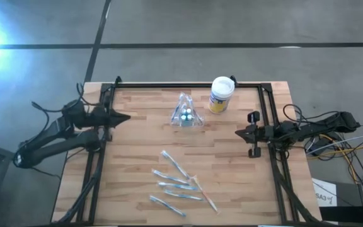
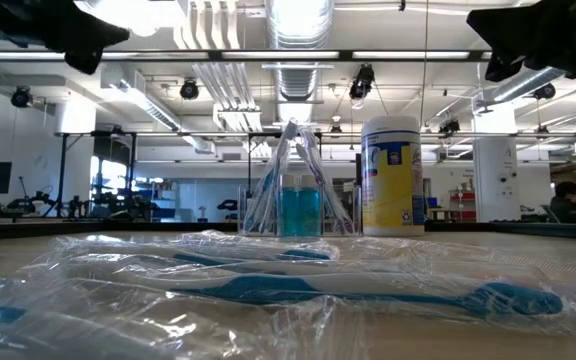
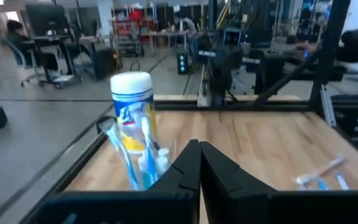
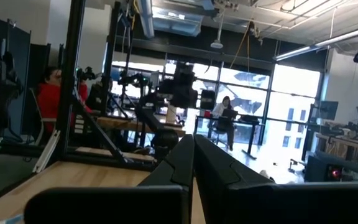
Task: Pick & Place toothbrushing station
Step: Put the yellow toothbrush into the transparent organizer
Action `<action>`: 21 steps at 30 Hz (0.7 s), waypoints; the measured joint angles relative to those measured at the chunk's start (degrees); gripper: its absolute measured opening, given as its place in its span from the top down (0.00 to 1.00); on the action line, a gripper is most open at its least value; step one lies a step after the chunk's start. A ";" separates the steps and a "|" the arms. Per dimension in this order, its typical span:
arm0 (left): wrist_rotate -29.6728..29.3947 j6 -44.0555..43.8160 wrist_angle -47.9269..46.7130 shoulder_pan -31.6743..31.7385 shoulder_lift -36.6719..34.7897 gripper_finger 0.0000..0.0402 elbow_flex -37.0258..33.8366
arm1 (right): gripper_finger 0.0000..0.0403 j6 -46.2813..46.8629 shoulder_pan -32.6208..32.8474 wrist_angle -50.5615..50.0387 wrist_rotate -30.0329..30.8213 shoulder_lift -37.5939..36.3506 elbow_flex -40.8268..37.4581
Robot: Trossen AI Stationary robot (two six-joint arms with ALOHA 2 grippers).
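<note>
The station (image 1: 187,117) is left standing mid-desk, near the canister (image 1: 220,94), probably awaiting pickup. Both tools, left (image 1: 126,117) and right (image 1: 239,132), are held closed and empty at the desk (image 1: 137,164) edges.

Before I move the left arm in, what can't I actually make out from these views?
- Holder: see-through, small in the high view; its walls and compartments don't resolve.
- Holder in the left wrist view: overlaps the canister; the gap between them is unclear.
- Wrapped toothbrushes: blurred up close in the low view; count uncertain.
- Right claw: its view misses the holder.
</note>
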 joint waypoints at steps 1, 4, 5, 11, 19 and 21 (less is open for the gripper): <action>0.00 -1.45 1.88 0.00 -0.70 0.99 -1.29 | 0.98 -0.02 -0.02 0.12 0.00 0.18 0.00; 0.34 -4.41 7.72 0.00 -3.06 0.99 -6.07 | 0.98 -0.26 -0.02 0.10 0.04 0.40 0.00; 0.50 -4.98 9.69 0.00 -3.82 0.99 -7.86 | 0.98 -0.28 -0.02 0.11 0.04 0.40 0.00; 3.08 -5.55 20.90 -0.04 -8.61 0.99 -17.44 | 0.98 -0.33 -0.02 0.21 0.56 0.33 0.00; 9.80 -8.01 23.32 -1.98 -14.31 0.99 -22.20 | 0.98 -0.43 0.00 0.07 2.48 0.37 0.00; 9.78 -8.50 23.04 -2.89 -15.65 0.99 -23.12 | 0.98 -0.28 -0.02 0.01 3.07 0.37 0.00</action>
